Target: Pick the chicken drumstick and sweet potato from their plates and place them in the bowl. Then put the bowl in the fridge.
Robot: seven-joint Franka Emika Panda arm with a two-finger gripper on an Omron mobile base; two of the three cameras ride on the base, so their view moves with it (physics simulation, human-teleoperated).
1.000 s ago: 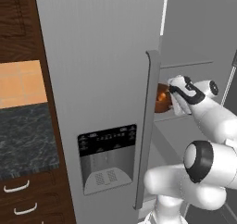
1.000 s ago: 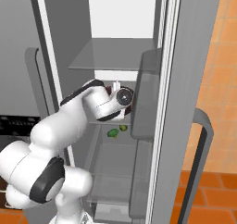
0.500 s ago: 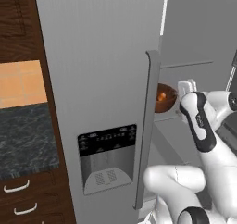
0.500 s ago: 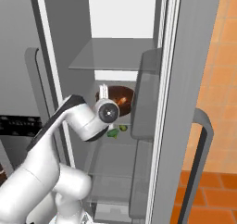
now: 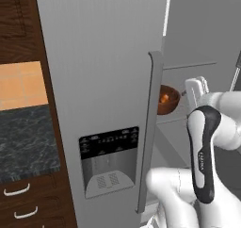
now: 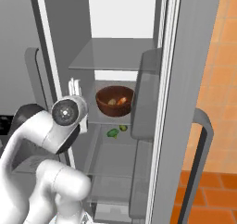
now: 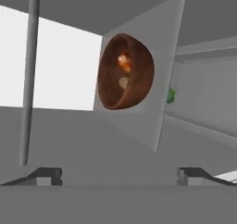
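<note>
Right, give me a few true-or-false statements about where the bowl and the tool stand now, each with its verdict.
1. The wooden bowl sits on a fridge shelf. True.
2. The tool is clamped on the bowl's rim. False: its tips stand wide apart, clear of the bowl.
3. The bowl is empty. False: an orange piece and a pale piece lie inside it.
4. Small green items lie on the shelf below the bowl. True.
5. The fridge door is shut. False: it stands open, with the shelves exposed.

bowl (image 5: pixel 167 99) on fridge (image 5: pixel 103 81) shelf, orange food inside | gripper (image 5: pixel 196 85) just right of bowl, apart
</note>
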